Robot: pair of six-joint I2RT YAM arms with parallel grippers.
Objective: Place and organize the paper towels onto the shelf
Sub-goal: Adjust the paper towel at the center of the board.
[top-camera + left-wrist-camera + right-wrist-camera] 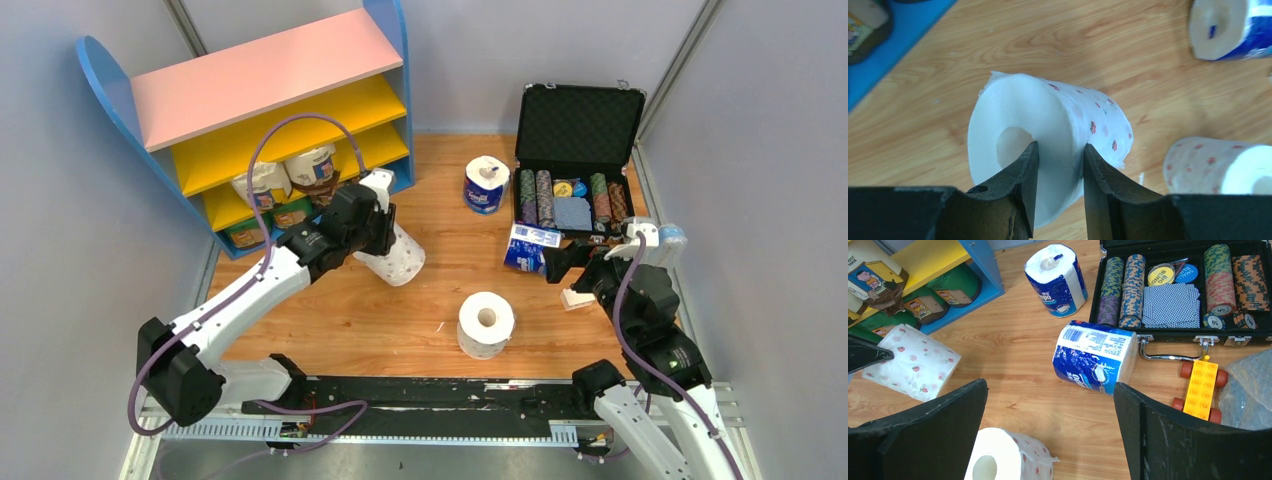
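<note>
Left gripper pinches one wall of a flower-printed paper towel roll, one finger inside its core; this soft, shallow hold could slip in transit. Right gripper hangs open. Far-left shelf holds printed packages; the far-right black case holds poker chips.

Setting: enclosed wooden work surface with plain grey surround.

We record a wooden tabletop of warm honey grain, evenly lit, with soft shadows. We note pale grey wall panels on the left, rear and right, joined by slim metal corner posts. We list a black rail along the near edge, over a strip of slotted metal framing. We see no windows in view.
</note>
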